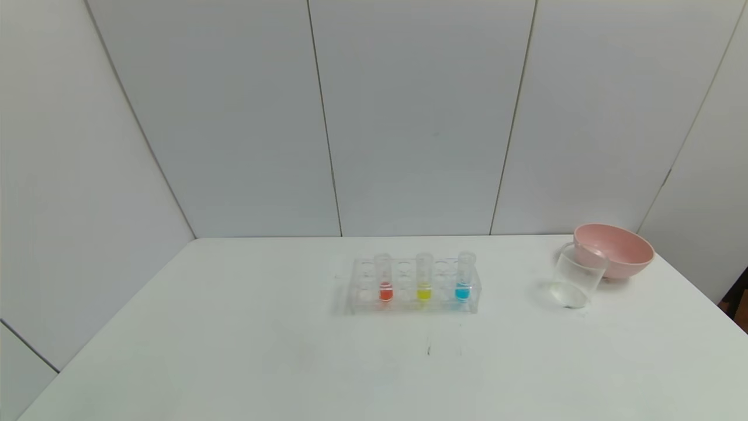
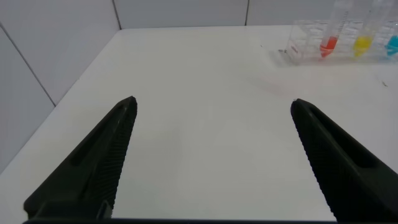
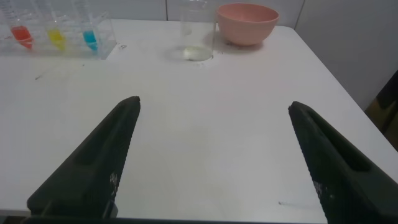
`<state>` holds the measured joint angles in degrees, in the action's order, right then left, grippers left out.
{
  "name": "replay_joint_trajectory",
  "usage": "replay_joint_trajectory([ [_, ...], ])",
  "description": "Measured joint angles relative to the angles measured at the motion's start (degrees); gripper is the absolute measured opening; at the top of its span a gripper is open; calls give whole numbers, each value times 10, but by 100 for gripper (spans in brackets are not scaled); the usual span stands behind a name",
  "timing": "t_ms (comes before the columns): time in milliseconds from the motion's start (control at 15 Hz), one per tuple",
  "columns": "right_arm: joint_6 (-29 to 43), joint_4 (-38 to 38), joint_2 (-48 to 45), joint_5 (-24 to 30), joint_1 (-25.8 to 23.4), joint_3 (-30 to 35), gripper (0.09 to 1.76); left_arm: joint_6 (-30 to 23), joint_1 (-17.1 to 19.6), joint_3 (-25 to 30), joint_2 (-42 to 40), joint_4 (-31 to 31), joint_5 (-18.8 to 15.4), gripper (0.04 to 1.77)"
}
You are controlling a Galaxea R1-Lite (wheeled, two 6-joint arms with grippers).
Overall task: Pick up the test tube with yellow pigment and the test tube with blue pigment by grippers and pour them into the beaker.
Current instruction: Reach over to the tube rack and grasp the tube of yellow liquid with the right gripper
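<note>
The test tube with yellow pigment (image 1: 424,279) and the test tube with blue pigment (image 1: 463,278) stand upright in a clear rack (image 1: 356,292) at the table's middle. The yellow tube (image 2: 361,37) (image 3: 56,34) and the blue tube (image 2: 393,40) (image 3: 90,34) show in both wrist views. The clear beaker (image 1: 577,276) (image 3: 198,31) stands upright to the rack's right. My left gripper (image 2: 213,106) is open and empty over bare table, nearer than the rack. My right gripper (image 3: 214,106) is open and empty, nearer than the beaker. Neither gripper shows in the head view.
A tube with orange-red liquid (image 1: 384,279) stands in the rack left of the yellow one. A pink bowl (image 1: 613,250) sits just behind the beaker near the table's right edge. White wall panels stand behind the table.
</note>
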<state>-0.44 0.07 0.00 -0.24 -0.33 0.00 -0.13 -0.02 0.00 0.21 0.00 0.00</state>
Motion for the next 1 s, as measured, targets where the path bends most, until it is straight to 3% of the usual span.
replay_joint_trajectory([
  [800, 1, -4, 0, -1, -1, 0, 171, 0, 0, 0, 0, 0, 0, 176],
  [1000, 10, -7, 2, 2, -1, -37, 171, 0, 0, 0, 0, 0, 0, 176],
])
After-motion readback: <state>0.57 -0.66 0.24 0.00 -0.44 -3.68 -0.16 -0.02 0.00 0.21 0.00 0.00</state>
